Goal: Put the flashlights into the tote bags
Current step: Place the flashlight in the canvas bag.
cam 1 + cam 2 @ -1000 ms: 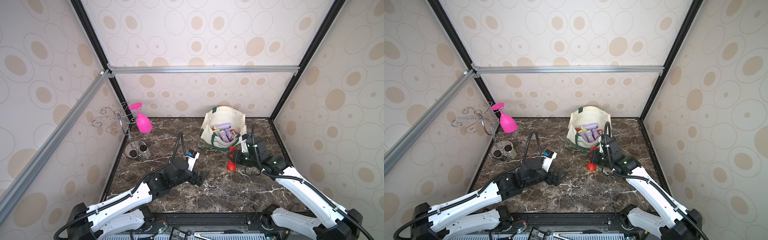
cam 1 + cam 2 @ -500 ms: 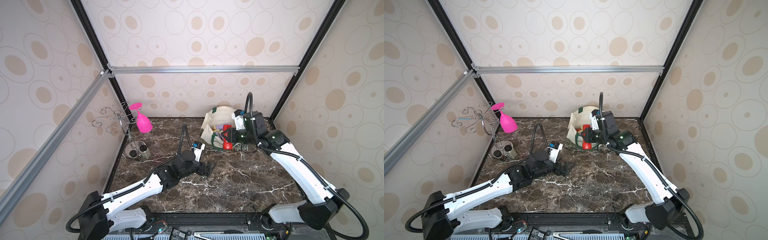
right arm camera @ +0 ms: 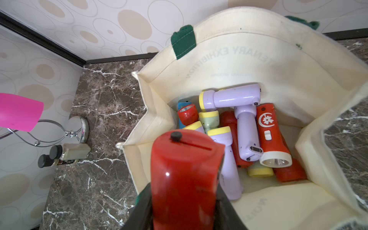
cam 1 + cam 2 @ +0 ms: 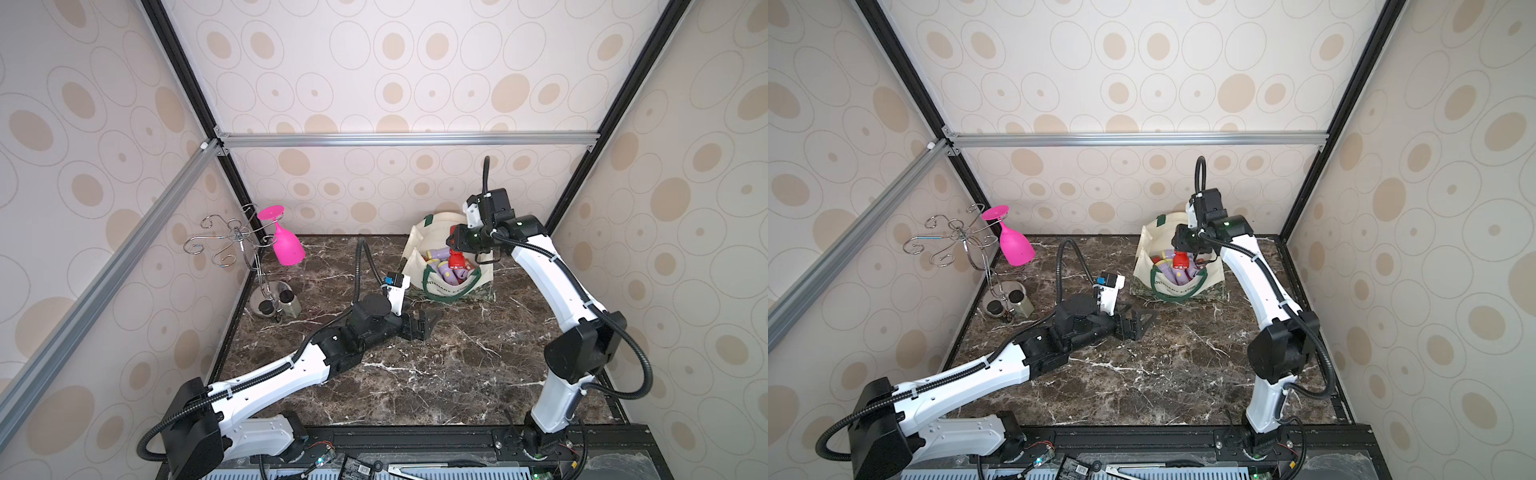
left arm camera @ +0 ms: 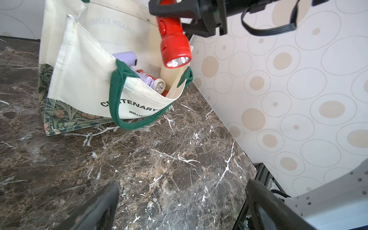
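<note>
Right wrist view: the right gripper [image 3: 184, 209] is clamped on the barrel of a red flashlight [image 3: 185, 169]. The flashlight hangs head-down from it above the open mouth of the tote bag [image 3: 239, 59]. Below and just beyond the gripper, the bag's floor is crowded with other flashlights, lilac [image 3: 233, 97], red [image 3: 267, 127] and pale green among them.

In the left wrist view the held flashlight's head appears to sit towards one end of the opening. It is near the side wall and a green handle [image 5: 187, 76], not over the middle. That is the likely trouble. Released here, it could strike the soft canvas rim, fold it and roll out onto the desk [image 4: 415, 374]. It could also land on the pile and bounce. Going lower could snag the handle.

Well apart from the right gripper, the left gripper [image 4: 424, 326] lies low over the desk, jaws apart and empty.
</note>
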Controlling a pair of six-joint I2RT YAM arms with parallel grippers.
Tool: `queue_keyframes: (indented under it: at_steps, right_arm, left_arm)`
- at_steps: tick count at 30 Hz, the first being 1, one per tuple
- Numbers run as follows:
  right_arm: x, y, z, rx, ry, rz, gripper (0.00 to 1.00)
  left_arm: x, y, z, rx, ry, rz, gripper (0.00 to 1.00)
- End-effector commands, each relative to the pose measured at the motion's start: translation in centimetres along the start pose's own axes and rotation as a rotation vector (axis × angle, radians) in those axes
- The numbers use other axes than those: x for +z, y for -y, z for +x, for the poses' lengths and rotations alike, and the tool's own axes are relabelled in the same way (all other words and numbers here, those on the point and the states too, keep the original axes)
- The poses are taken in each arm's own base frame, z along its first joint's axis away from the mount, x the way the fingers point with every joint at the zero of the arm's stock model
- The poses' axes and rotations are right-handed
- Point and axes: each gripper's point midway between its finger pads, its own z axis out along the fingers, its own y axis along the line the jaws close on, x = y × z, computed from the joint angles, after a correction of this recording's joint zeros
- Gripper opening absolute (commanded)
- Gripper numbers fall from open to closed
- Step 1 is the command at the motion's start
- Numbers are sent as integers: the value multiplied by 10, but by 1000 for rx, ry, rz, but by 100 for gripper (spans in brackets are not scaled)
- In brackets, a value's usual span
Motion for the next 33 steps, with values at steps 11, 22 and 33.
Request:
queue_keyframes:
  at_steps: [11, 22, 33]
  right_arm:
    - [68, 19, -8, -47, -95, 33, 0]
    - [94, 31, 12, -26, -162, 53, 13]
    - [83, 35, 4, -29, -129, 98, 45]
  left_arm:
    - [-15, -11, -23, -59, 100, -75, 100]
    - [-19, -19, -15, -83, 86, -98, 100]
    - [-22, -17, -14, -64, 71, -91, 100]
